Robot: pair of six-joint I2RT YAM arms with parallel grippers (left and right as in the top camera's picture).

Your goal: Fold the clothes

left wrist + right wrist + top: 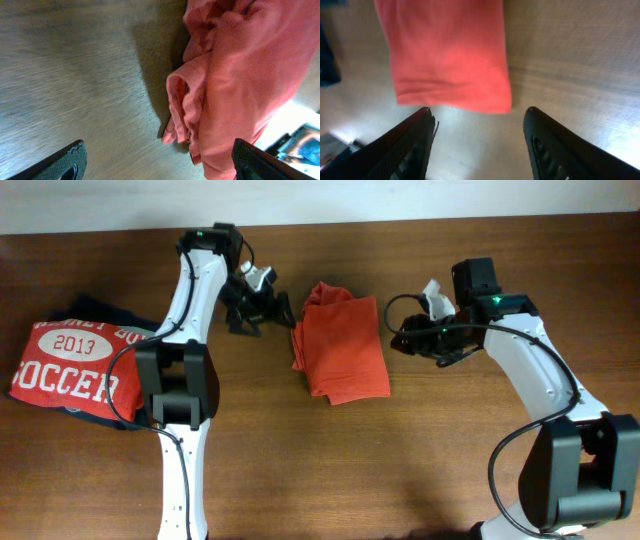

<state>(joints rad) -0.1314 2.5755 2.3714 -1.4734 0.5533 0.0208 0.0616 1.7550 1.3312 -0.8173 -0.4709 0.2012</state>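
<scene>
The orange-red T-shirt (338,340) lies folded into a narrow bundle at the middle of the wooden table; its lettering and tag are hidden. My left gripper (262,318) is open and empty just left of the shirt's upper left edge, whose bunched folds show in the right half of the left wrist view (235,85). My right gripper (403,340) is open and empty just right of the shirt, apart from it. The right wrist view shows the shirt's smooth folded edge (450,55) ahead of my open fingers (477,145).
A red shirt with white "2013 SOCCER" print (75,365) lies on dark navy garments (100,310) at the table's left edge. Bare wood (350,470) stretches in front of the folded shirt.
</scene>
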